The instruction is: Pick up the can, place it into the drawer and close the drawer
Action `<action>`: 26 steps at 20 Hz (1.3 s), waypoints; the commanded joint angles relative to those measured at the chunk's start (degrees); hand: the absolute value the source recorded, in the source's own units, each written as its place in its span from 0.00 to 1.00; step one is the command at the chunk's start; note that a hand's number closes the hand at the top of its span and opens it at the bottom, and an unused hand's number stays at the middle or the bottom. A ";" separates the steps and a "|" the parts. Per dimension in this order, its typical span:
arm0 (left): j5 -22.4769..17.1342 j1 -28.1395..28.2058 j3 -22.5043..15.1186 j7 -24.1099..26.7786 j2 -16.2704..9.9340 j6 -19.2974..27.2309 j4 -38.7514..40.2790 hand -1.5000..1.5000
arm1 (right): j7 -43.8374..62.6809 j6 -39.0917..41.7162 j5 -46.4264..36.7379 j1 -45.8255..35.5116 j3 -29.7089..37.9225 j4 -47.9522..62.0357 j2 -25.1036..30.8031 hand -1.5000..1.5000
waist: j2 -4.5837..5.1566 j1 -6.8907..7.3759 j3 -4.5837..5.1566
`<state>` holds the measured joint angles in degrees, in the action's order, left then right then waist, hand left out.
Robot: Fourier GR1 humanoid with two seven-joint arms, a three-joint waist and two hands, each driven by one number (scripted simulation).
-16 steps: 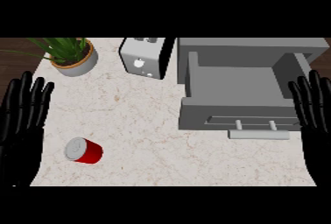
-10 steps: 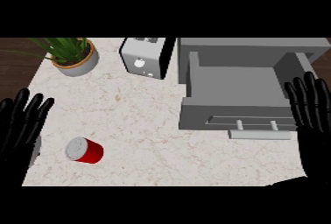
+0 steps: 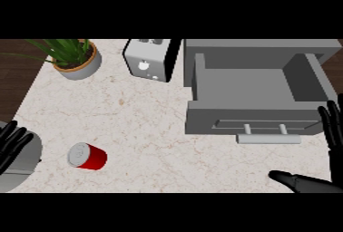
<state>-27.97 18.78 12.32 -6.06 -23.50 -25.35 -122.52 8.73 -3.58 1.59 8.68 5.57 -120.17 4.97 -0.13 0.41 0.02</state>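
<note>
Two hands frame the counter (image 3: 134, 118), and neither holds anything. The left hand (image 3: 12, 144) sits at the left edge with its fingers straight and slightly spread, well to the left of the can (image 3: 88, 156); the right hand (image 3: 330, 149) shows at the right edge, fingers straight and pointing up, thumb stretched out low along the bottom.

The step in hand looks to be the reach for the can, and the left hand is much the nearer. The can stands upright, so a good approach would bring the open hand in from the side around the curved wall with thumb and fingers on opposite sides, closing across the middle (a push from one side would likely tip it over).

The can is red with a silvery end cap facing up. It rests on the speckled counter at lower left, well apart from the grey drawer (image 3: 254, 90), which stands pulled out at the right, its tray bare and its bar handle (image 3: 268, 139) facing the robot. The drawer needs no opening first.
</note>
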 commanded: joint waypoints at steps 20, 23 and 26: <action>-31.34 4.59 14.54 -18.34 -4.62 -4.05 1.26 0.00 | -3.41 14.33 16.38 11.33 16.23 -1.42 4.56 0.00 | 0.06 -0.45 -0.05; -31.76 0.66 14.86 -21.70 -5.31 -0.50 1.59 0.00 | -1.39 15.10 17.98 13.07 17.97 -5.27 4.39 0.00 | 0.07 -0.62 -0.03; -29.93 1.62 12.37 -22.96 -1.69 0.03 0.13 0.00 | -5.46 18.75 18.80 16.68 20.19 -3.21 3.14 0.00 | 0.04 -0.63 -0.04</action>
<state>-57.04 20.87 26.36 -25.79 -27.14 -28.13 -120.03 3.66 13.30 19.01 23.38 23.38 -122.84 8.53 -0.08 -0.26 -0.02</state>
